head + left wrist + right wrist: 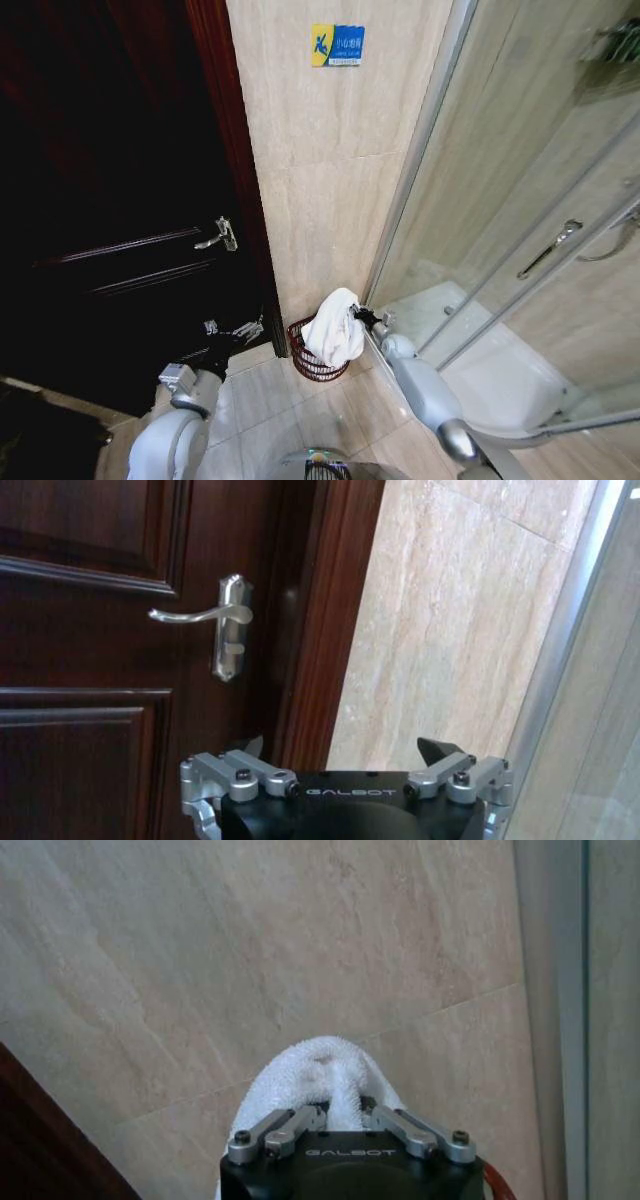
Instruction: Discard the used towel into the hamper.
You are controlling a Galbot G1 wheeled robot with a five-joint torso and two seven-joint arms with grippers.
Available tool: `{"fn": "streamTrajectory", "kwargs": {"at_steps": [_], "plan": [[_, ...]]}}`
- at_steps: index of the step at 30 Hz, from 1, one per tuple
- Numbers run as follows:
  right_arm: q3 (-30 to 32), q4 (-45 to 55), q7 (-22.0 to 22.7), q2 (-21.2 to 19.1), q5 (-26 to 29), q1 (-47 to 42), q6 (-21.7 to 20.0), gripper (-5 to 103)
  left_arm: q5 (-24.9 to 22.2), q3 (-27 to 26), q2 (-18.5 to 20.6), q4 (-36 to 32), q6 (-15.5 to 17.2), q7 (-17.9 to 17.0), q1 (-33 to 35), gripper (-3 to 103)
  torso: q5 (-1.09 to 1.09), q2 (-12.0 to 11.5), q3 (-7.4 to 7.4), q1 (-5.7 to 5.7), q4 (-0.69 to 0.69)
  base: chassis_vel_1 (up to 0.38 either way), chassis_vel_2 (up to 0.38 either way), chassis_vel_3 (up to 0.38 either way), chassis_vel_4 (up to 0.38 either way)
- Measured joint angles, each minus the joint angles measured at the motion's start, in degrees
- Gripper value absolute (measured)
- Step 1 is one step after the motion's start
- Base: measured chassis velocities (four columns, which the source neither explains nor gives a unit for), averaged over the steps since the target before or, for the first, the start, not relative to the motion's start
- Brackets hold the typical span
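The hamper [316, 364] sits low in the middle of the head view, on the pale tiled floor [300, 420], tucked into the corner where the beige tiled wall [320, 170] meets the metal frame of the glass shower enclosure [520, 230]. It is a small reddish-brown wire basket with horizontal rings. A white towel [333, 328] bulges out of its top, its lower folds down inside the rim and its upper part humped well above it.

The right gripper [356, 317] is at the towel's upper right side, just over the hamper. In the right wrist view its fingers [300, 1122] are pinched together on a ridge of the white terry cloth [325, 1072], which rises in a rounded hump ahead of them against the wall. A thin curve of the basket's red rim [492, 1183] peeks out at the lower right of that picture.

The left gripper [232, 332] hangs to the left of the hamper, near it but apart, in front of the dark wooden door [110, 200]. In the left wrist view its fingertips [436, 748] stand wide apart with nothing between them, facing the door's silver lever handle [215, 622] and the door frame [335, 615].

A small blue and yellow sign [337, 45] is stuck high on the wall, upper centre of the head view.
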Motion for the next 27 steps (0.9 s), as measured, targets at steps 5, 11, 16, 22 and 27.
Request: {"fn": "streamTrajectory", "kwargs": {"at_steps": [5, 11, 16, 22, 27], "plan": [[0.0, 0.0, 0.3, 0.0, -0.1, -0.8, 0.0, 13, 0.0, 0.0, 0.0, 0.0, 0.0, 0.0, 0.0, 100, 0.00, 0.0, 0.00, 0.00, -0.01, 0.000, 0.000, 0.000, 0.000], [0.1, 0.0, 0.3, -0.4, -0.1, -1.2, 0.0, 13, 0.0, 0.0, 0.0, 0.0, 0.0, 0.0, 0.0, 100, 0.00, 0.0, 0.00, 0.00, -0.01, 0.000, 0.000, 0.000, 0.000], [0.1, 0.0, 0.3, -0.6, -0.1, -1.2, -0.4, 13, 0.0, 0.0, 0.0, 0.0, 0.0, 0.0, 0.0, 100, 0.00, 0.0, 0.00, 0.00, -0.01, 0.000, 0.000, 0.000, 0.000], [0.1, -0.3, 0.1, -0.7, -0.2, -1.0, 0.7, 13, 0.0, 0.0, 0.0, 0.0, 0.0, 0.0, 0.0, 100, 0.00, 0.0, 0.00, 0.00, -0.01, 0.060, 0.047, 0.051, 0.062], [0.2, -0.5, 0.9, -0.6, -0.1, -1.3, 3.6, 13, 0.0, 0.0, 0.0, 0.0, 0.0, 0.0, 0.0, 100, 0.01, 0.0, 0.00, 0.00, 0.02, 0.066, 0.066, 0.064, 0.066]]}}
